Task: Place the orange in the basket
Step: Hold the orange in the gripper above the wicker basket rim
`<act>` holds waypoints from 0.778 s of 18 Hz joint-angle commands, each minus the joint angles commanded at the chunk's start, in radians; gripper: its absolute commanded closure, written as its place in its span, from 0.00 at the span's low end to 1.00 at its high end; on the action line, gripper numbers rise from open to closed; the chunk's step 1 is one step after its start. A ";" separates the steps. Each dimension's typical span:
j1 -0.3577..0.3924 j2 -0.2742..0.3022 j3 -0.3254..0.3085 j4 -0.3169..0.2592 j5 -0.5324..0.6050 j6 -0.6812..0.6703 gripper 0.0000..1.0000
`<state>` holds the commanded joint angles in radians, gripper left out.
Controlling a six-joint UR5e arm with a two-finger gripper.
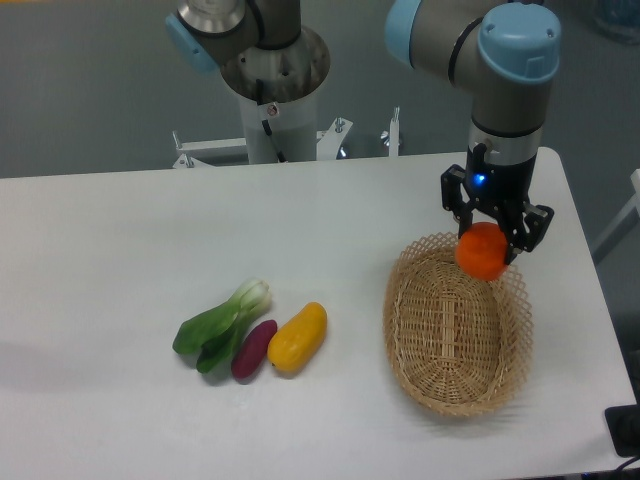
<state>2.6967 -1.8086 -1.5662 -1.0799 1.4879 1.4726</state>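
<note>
Gripper (487, 243): jaws clamped on orange (482, 251), fingers either side of fruit, spread approx. fruit's width.
Orange: held aloft over far rim of basket (457, 392), not resting in it.
Basket: on table (120, 260), right side.
Misc., left of basket: bok choy (220, 322), purple veg (254, 349), yellow veg (298, 337), laid touching.

We look down from one fixed camera set high at the front of the white rectangular table (120, 250), facing the grey-and-blue robot arm's base (272, 110) at the far edge, at middling range.
</note>
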 joint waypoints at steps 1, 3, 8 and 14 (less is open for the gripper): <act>0.000 -0.002 -0.003 0.002 -0.002 0.000 0.51; 0.000 0.000 0.000 0.000 0.000 0.000 0.51; -0.003 -0.002 -0.003 0.000 0.002 -0.005 0.51; -0.006 -0.005 -0.008 0.005 0.002 -0.014 0.51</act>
<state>2.6906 -1.8132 -1.5739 -1.0753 1.4895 1.4588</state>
